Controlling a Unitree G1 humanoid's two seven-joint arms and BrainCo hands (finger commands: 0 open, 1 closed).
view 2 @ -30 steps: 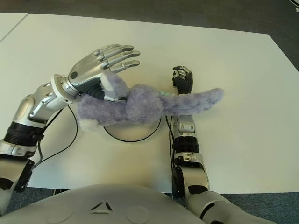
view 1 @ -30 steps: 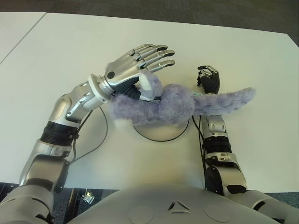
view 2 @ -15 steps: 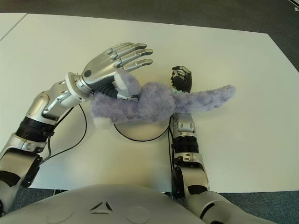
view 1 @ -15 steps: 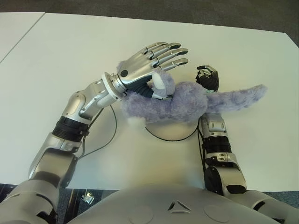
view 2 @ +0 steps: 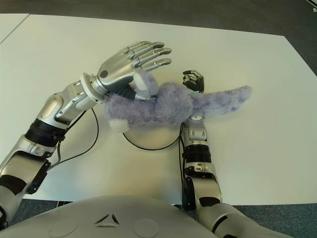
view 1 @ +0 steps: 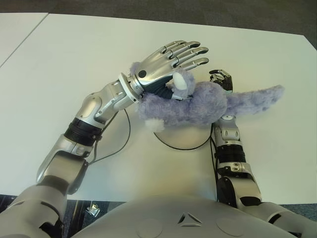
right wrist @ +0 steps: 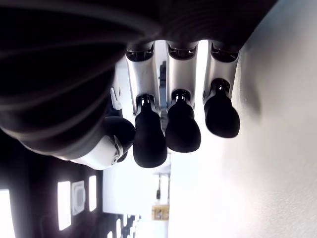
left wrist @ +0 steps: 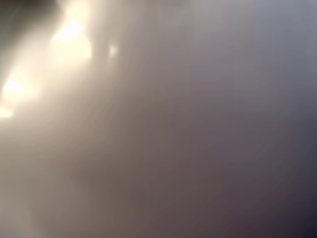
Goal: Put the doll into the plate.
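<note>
Surface: white table (view 1: 74, 54) fills the eye views; dark floor along the top edge.
Eye views, doll: purple plush doll (view 1: 198, 101) at frame centre, stretched left to right, its long tail reaching the right side.
Eye views, plate: white plate (view 1: 181, 139) with a dark rim, just below the doll and mostly hidden by it.
Eye views, left hand: left hand (view 1: 166, 62) above the doll, 4 fingers straight, doll held underneath against the palm.
Eye views, right hand: right hand (view 1: 221, 79) just right of centre, beside the doll.
Left wrist view: a pale blur, probably fur against the lens.
Right wrist view: right hand's dark fingertips (right wrist: 182, 130) curled, holding nothing.
</note>
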